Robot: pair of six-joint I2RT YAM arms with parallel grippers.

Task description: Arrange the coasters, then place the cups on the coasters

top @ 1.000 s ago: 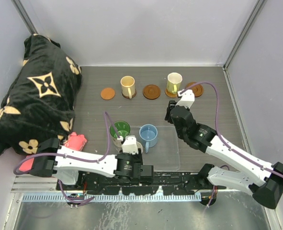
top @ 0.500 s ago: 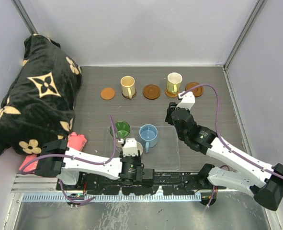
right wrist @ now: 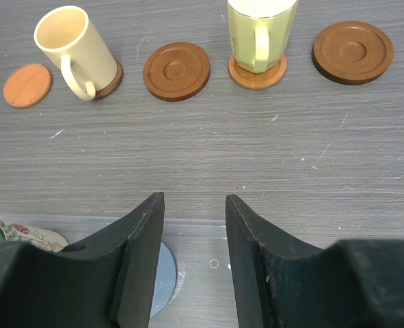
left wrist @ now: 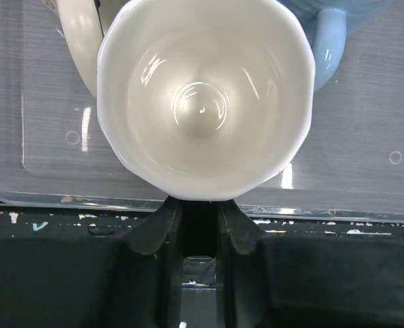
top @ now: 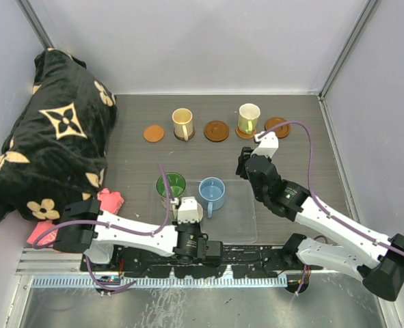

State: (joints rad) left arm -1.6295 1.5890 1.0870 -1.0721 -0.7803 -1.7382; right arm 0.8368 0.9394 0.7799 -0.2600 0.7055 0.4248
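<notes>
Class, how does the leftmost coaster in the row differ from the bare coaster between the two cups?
The leftmost coaster is light orange-brown; the middle coaster is dark brown. The leftmost coaster is plain and flat; the middle coaster has a raised rim and looks wider. Both are round and carry no cup.

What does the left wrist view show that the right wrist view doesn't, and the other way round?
Left wrist only: the left claw shut on a white cup, seen from above. Right wrist only: the open right claw, five coasters in a row, with a tan cup and a yellow cup standing on two of them. Both: the clear tray.
</notes>
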